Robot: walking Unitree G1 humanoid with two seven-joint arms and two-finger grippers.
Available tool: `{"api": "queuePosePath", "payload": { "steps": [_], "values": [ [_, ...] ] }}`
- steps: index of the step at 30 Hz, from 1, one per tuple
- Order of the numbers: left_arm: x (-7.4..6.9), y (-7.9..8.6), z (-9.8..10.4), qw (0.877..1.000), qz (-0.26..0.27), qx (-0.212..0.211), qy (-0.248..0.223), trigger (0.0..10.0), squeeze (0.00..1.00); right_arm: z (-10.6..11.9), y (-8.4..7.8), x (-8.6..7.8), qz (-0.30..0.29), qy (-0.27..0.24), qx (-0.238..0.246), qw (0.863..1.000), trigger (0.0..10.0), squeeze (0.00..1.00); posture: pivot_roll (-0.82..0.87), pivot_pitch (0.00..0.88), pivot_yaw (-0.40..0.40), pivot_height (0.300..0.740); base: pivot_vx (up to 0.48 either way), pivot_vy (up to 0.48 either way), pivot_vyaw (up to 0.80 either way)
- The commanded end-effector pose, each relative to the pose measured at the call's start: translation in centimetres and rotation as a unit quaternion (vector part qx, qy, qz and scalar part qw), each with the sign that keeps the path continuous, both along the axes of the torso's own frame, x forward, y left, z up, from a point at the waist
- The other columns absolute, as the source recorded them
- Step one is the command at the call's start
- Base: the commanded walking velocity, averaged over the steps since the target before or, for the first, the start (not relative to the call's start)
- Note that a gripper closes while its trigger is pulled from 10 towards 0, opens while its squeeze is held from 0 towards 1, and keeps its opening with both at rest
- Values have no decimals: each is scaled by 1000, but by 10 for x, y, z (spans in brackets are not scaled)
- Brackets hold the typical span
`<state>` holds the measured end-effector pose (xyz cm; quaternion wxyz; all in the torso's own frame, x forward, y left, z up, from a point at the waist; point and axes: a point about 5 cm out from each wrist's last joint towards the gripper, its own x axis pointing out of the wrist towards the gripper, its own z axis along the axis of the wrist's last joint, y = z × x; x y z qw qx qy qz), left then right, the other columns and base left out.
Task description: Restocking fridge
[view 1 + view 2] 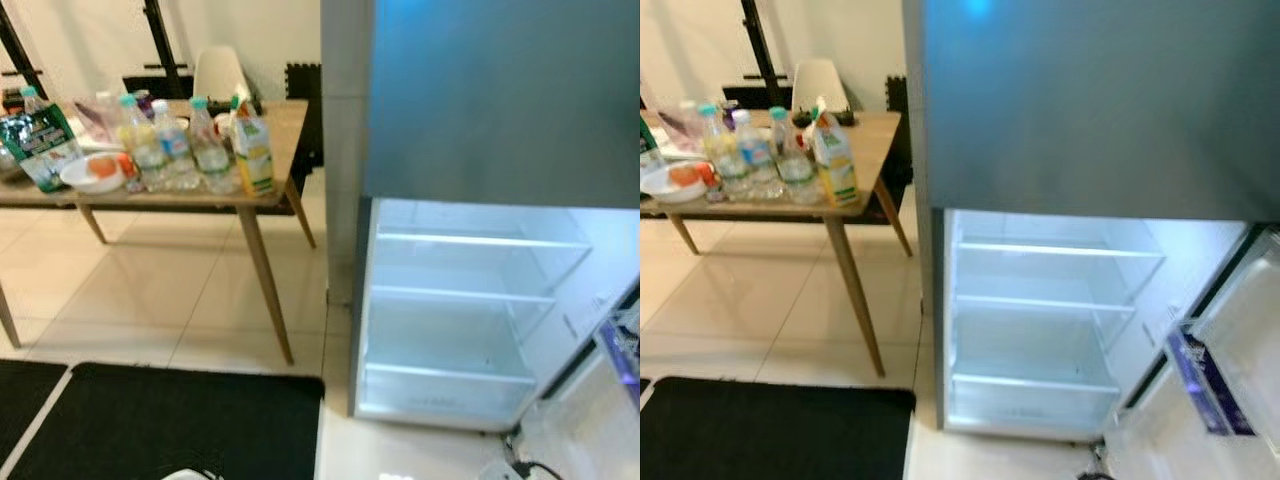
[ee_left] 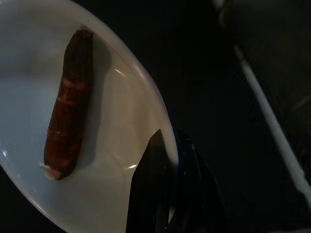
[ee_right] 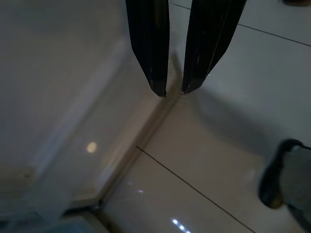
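The fridge (image 1: 470,310) stands with its lower compartment lit and its door swung to the right; the glass shelves (image 1: 1045,300) are bare. My left gripper (image 2: 170,145) is shut on the rim of a white plate (image 2: 107,126), and a dark reddish sausage (image 2: 68,104) lies on the plate. My right gripper (image 3: 173,92) hangs over the pale floor tiles, its fingers close together with nothing between them. On the wooden table (image 1: 285,130) to the left stand several water bottles (image 1: 175,145), a juice carton (image 1: 252,150), a green bag (image 1: 40,145) and a white dish of orange food (image 1: 97,172).
A black mat (image 1: 170,420) covers the floor in front of me, left of the fridge. A purple box (image 1: 1205,385) sits in the open door's shelf at the right. A dark cable (image 1: 525,466) on my right arm shows in front of the fridge's foot. Pale tiles lie between table and mat.
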<state>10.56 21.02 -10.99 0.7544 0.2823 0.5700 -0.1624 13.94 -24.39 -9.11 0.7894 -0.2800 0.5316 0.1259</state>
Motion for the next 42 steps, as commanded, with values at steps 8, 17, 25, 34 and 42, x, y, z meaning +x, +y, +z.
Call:
{"api": "queuePosePath", "payload": {
  "steps": [8, 17, 25, 34, 42],
  "values": [
    [0, -3, 0, 1000, 5, -10, -1, 10000, 0, 1, 3, 5, -9, -15, 19, 1000, 10000, 0, -79, 0, -13, 740, 0, -359, 0],
    [3, -3, 0, 1000, 9, -11, -12, 10000, 0, 6, 14, 19, -6, -38, 75, 996, 10000, 0, -78, 0, -17, 740, 0, -120, 0],
    [2, -5, 0, 1000, 7, -14, -7, 10000, 0, 22, 26, 51, -4, -86, 170, 982, 10000, 0, -80, 0, -19, 740, 0, 0, 0],
    [0, -5, -1, 1000, 8, -14, -5, 10000, 0, 55, -19, 88, -25, -177, 67, 982, 10000, 0, -81, 0, -27, 740, 0, 0, 0],
    [-1, -6, -1, 1000, 7, -15, -5, 10000, 0, 67, -49, 84, -11, -168, 50, 985, 10000, 0, -84, 0, -29, 740, 0, 0, 0]
  ]
}}
